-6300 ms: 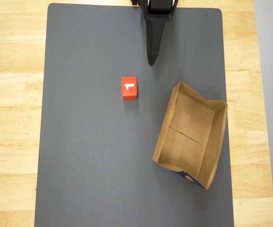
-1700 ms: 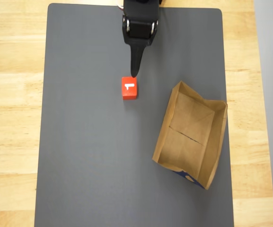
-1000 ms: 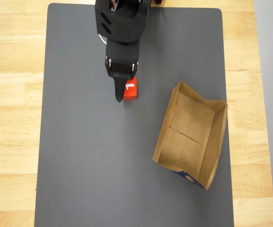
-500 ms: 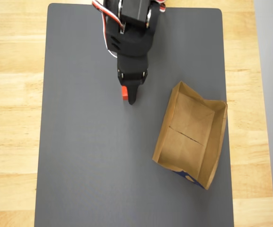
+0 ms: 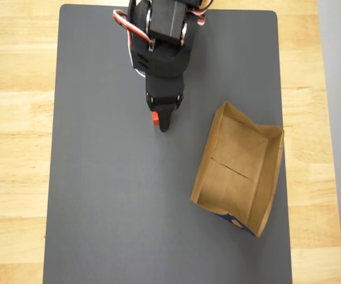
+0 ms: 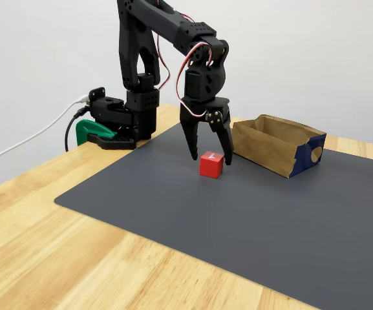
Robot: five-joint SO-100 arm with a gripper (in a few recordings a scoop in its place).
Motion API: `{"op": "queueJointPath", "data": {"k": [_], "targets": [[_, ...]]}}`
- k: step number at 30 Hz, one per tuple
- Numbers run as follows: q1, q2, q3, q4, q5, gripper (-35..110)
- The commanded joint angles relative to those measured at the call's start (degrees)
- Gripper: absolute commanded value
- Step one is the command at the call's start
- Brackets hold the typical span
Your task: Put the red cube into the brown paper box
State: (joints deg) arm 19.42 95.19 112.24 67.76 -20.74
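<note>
The red cube [image 6: 211, 164] rests on the grey mat, a white mark on its top face. My black gripper [image 6: 211, 158] points straight down over it, open, one finger on each side of the cube and the tips close to the mat. From overhead the gripper [image 5: 164, 121] covers most of the cube [image 5: 155, 117], leaving a red sliver at its left. The brown paper box [image 5: 259, 177] lies to the right of the cube, open side up and holding nothing. In the fixed view the box [image 6: 270, 147] shows dark blue print on its right end.
A dark grey mat [image 5: 111, 207] covers the middle of a wooden table [image 5: 16, 148]. The arm's base [image 6: 118, 123] with a green clamp and a white cable stands at the mat's back left in the fixed view. A bare stretch of mat separates cube and box.
The arm reached out from the mat's top edge and came down over the cube. In the last half second it barely shifted. Cube and box stayed put.
</note>
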Motion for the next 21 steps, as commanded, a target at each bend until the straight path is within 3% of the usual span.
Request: {"op": "queueJointPath", "data": {"k": [1, 21], "targets": [[0.88, -1.05, -2.55, 0.7, -0.35, 30], [0.79, -3.25, -4.57, 1.14, -0.44, 25]]}}
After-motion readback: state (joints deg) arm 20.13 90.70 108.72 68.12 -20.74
